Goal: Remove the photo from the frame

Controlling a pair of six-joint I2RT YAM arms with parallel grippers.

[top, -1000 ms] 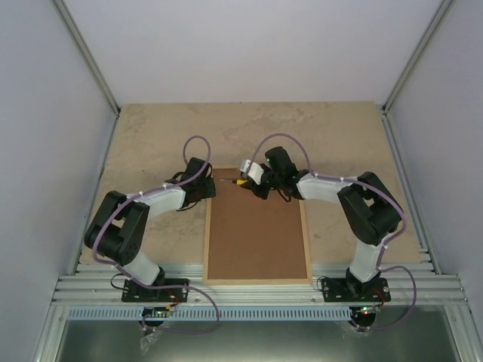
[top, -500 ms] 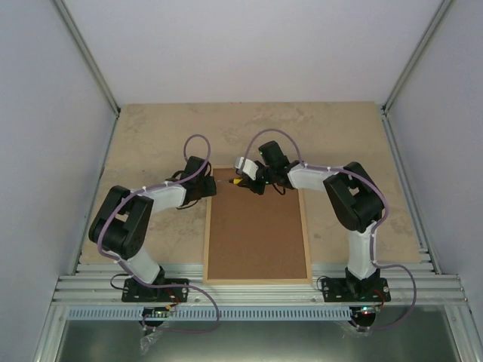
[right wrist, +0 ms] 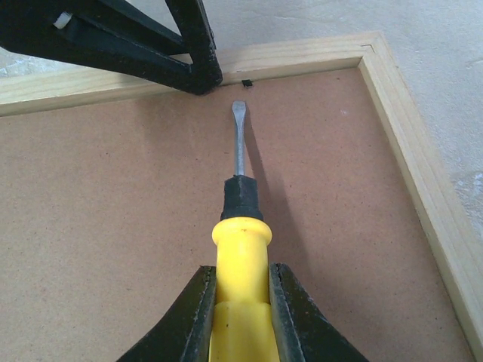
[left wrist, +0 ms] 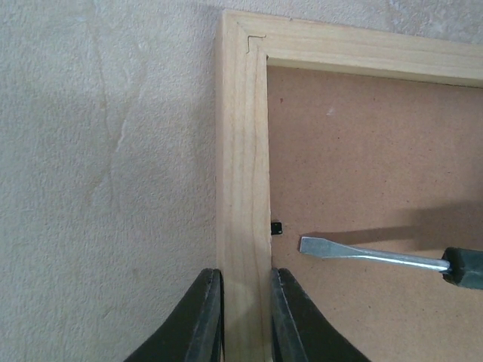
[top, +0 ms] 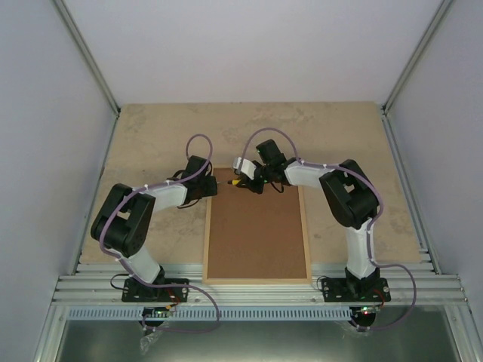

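Frame [top: 256, 280] lies flat, back side up, bottom-centre of top view, long side running up the pic, near short rail by the arm bases. It sits on the beige stone-look table [top: 151, 136]. Brown backing board [top: 256, 234] fills the whole opening, so photo not visible. L gripper [left wrist: 244, 283] is at the frame's upper-left area in top view. In L wrist view, bottom centre, its jaws straddle the left rail, one on the outer edge and one on the inner, both tight on the wood, i.e. clamped on the rail. Mitred corner of the frame shows at top of that view. R gripper [right wrist: 241, 302] is closed on the yellow handle of a flat-blade screwdriver [right wrist: 241, 241], bottom centre of R wrist view, with the shaft pointing up the pic over the backing. Small black tab [right wrist: 246, 81] sits at the rail's inner edge, upper centre. Blade tip is just short of it, with a gap visible in both wrist views. L jaws grip the rail just beside that tab. Can't tell if the blade touches the board.
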